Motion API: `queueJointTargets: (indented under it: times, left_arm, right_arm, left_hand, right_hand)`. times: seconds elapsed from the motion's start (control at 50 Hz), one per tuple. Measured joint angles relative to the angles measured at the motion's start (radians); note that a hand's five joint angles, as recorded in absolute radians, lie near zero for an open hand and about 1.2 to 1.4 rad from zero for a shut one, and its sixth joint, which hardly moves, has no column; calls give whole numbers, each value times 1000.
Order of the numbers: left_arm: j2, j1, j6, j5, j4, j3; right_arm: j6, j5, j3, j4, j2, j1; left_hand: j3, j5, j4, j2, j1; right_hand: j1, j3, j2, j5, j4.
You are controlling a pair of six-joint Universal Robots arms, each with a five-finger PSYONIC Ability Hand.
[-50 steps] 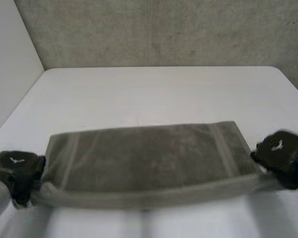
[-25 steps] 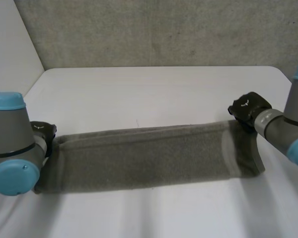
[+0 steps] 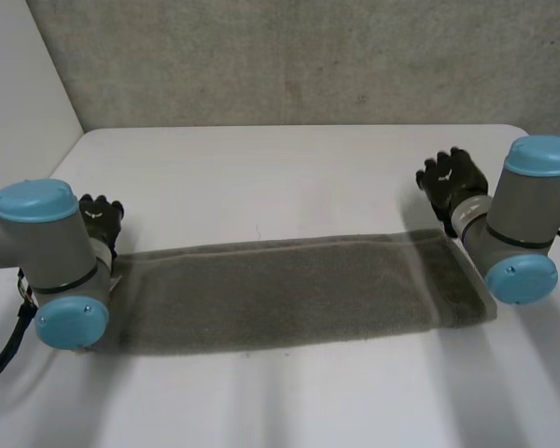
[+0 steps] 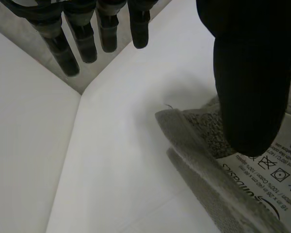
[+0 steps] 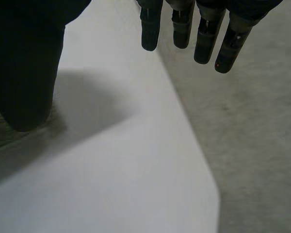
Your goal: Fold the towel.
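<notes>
A grey towel (image 3: 289, 291) is seen lying flat on the white counter (image 3: 289, 168) as a long, narrow band stretched between the two arms. In the left wrist view two layers are seen stacked at its end, with a care label (image 4: 276, 170) showing, so one lengthwise fold is judged done. The left hand (image 3: 100, 217) is held near the band's far left corner, the right hand (image 3: 451, 179) near its far right corner. The fingers (image 4: 106, 29) of both are straight and released, with nothing gripped. Further folds across the length are judged to remain.
</notes>
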State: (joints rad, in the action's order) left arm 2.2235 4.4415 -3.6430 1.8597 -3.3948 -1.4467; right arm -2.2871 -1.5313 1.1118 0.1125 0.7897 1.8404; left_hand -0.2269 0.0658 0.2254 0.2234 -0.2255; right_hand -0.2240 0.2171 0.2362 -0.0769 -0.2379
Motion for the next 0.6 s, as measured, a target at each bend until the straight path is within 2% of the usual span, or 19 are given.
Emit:
queueJointTargets:
  times: [0.12,0.32,0.44,0.6]
  left_arm:
    - [-37,-3,-1,1,3,-11]
    - [-244,-1,66,1,5,-111]
    - [-372,1,199,-15,7,-200]
    - [-451,4,332,-60,13,-277]
  right_arm:
    - [-3,4,65,83,88,-10]
    - [-89,20,264,57,305,-18]
    - [-176,106,438,-1,416,-62]
    - [-198,224,615,-48,481,-144]
  left_hand:
    - [43,-31,-41,-40,27]
    - [56,-37,-55,-55,42]
    - [60,-37,-56,-57,42]
    - [60,-37,-56,-57,42]
  right_hand:
    - [0,0,0,0,0]
    - [0,0,0,4,0]
    - [0,0,0,5,0]
    - [-4,16,7,-2,-8]
